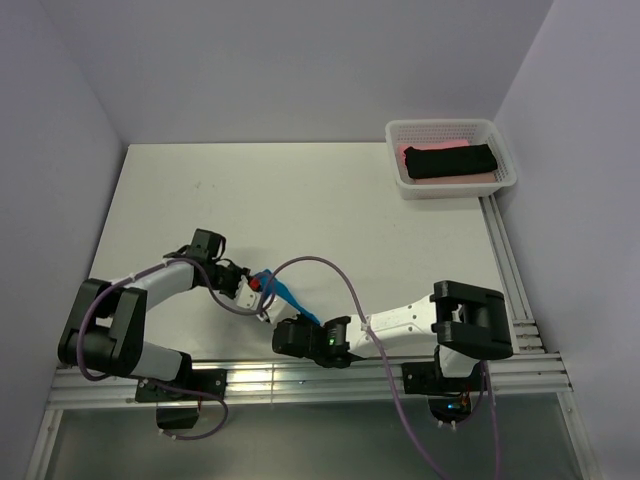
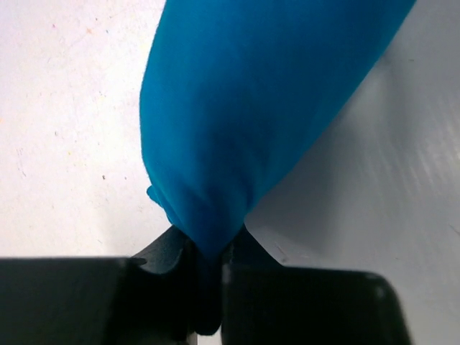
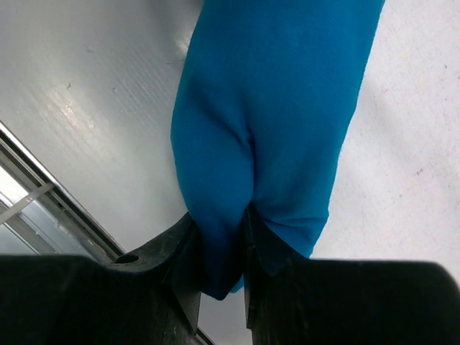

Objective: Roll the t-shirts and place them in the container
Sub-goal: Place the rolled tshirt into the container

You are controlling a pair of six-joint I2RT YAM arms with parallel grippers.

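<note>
A bright blue t-shirt [image 1: 288, 298], rolled into a narrow bundle, stretches between both grippers near the table's front edge. My left gripper [image 1: 257, 285] is shut on its left end; in the left wrist view the blue t-shirt [image 2: 251, 108] tapers down into the pinched black fingers [image 2: 248, 269]. My right gripper [image 1: 310, 325] is shut on the other end, where the blue t-shirt [image 3: 273, 122] bulges around one finger [image 3: 180, 266]. A rolled black t-shirt [image 1: 450, 160] lies on a pink t-shirt [image 1: 410, 152] inside the basket.
The white mesh basket [image 1: 505, 160] stands at the table's far right corner. Metal rails [image 1: 510, 270] run along the right edge and the front edge [image 1: 300, 378]. Purple cables [image 1: 340, 275] loop over the table between the arms.
</note>
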